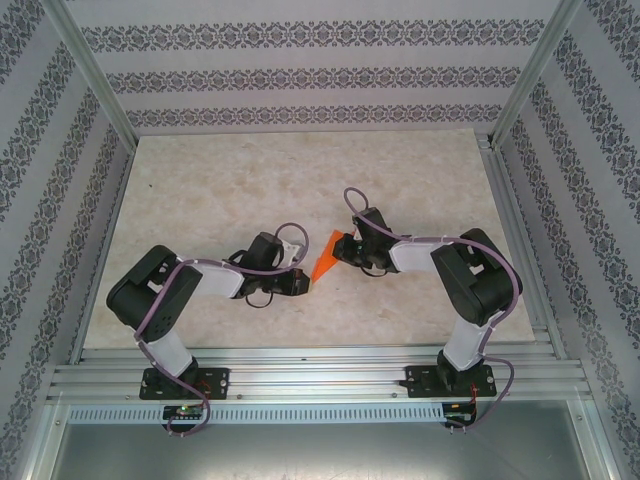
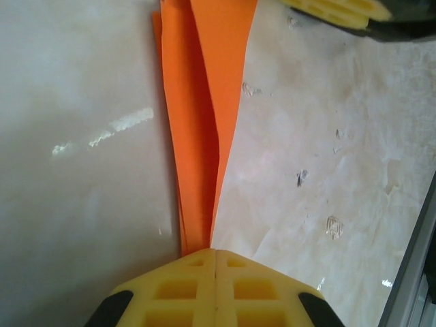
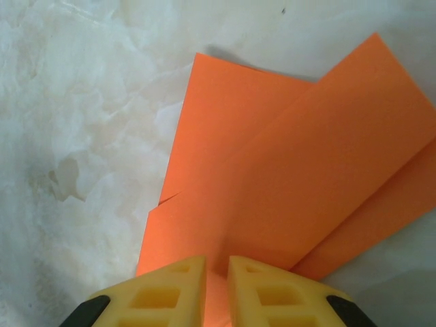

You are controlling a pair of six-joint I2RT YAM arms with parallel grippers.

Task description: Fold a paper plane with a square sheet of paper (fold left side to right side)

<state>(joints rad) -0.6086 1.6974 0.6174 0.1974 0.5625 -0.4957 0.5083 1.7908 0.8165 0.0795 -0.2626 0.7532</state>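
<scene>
Left claw [image 2: 215, 253] pinches paper plane [image 2: 197, 136] tip; right claw [image 3: 216, 266] straddles tail.

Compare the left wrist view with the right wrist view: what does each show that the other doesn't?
Left wrist: the paper plane narrowing to its nose, pinched in the shut left gripper, with the other arm's yellow fingers at the top edge and a metal rail. Right wrist: the plane's wide layered tail flaps running between the right gripper fingers. Both: orange paper against the pale marbled table.
</scene>
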